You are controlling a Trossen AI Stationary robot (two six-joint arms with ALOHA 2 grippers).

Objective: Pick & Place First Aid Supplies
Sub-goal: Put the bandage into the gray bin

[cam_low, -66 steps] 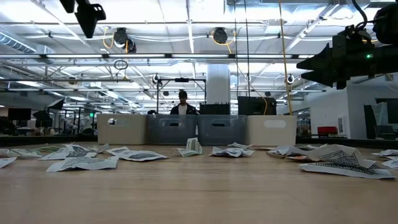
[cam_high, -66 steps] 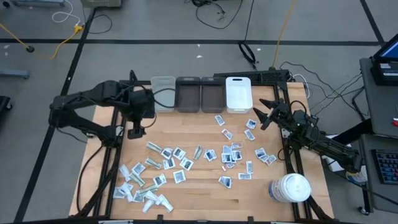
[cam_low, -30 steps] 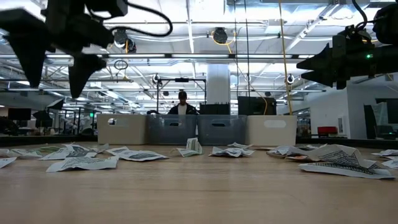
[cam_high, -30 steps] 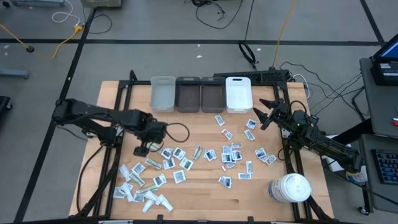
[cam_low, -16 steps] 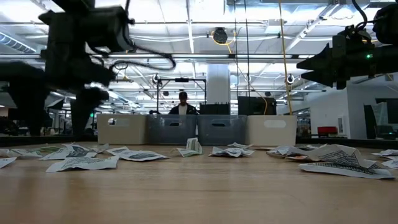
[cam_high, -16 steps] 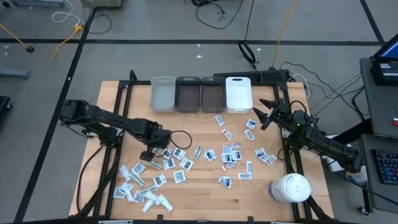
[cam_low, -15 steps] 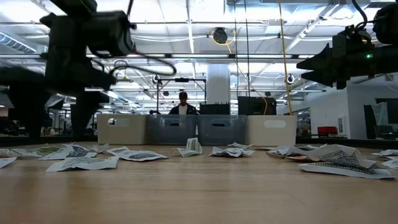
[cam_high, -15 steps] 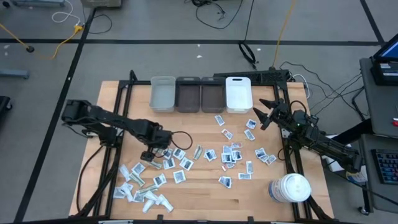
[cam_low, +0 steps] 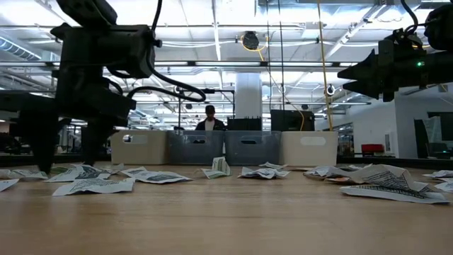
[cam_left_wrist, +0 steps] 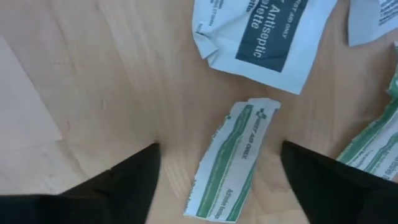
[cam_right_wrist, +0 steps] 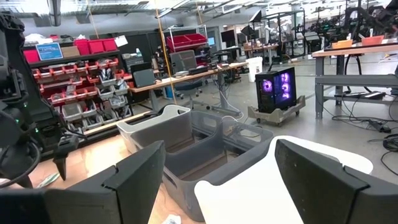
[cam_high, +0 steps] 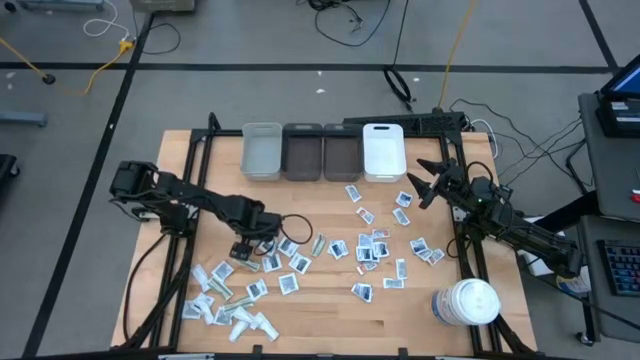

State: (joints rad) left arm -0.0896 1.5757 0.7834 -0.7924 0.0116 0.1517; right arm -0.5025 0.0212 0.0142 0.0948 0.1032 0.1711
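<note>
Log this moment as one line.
left gripper: open, straddling green-striped strip on table | right gripper: open, waiting by bins

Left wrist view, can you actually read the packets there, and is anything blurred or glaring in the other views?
Left wrist view: the antiseptic towelette sachet and green-striped strip read clearly; the left gripper fingers are soft dark shapes. Low view: ceiling lights glare, near sachets blurred. High view: even light, print too small.
</note>
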